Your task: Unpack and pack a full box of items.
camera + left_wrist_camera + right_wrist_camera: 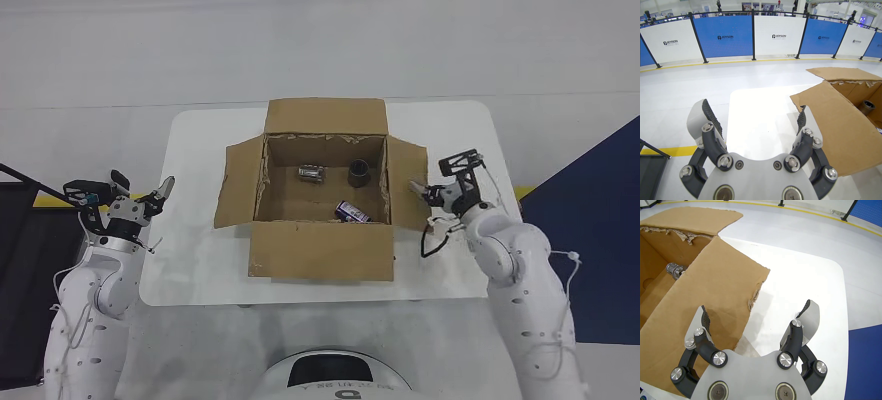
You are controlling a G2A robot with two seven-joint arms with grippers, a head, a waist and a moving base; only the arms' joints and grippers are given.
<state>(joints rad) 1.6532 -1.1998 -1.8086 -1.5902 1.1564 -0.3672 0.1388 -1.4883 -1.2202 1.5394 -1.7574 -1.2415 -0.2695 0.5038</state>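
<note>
An open cardboard box (318, 238) stands mid-table with its four flaps spread. Inside lie a silver metal part (312, 174), a black cylinder (359, 172) and a blue packet (352, 211). My left gripper (143, 186) hovers open and empty at the table's left edge, well clear of the box's left flap (831, 128); the left wrist view shows this gripper (755, 108) and the cylinder (868, 107). My right gripper (445, 172) is open and empty just beside the right flap (715, 285). Its own view shows the gripper (756, 307) partly over that flap, and the silver part (676, 270).
The white table (200, 260) has bare strips left, right and in front of the box. A black rack (20, 230) stands off the table's left side. Blue and white fence panels (761, 37) ring the floor beyond a yellow line (677, 149).
</note>
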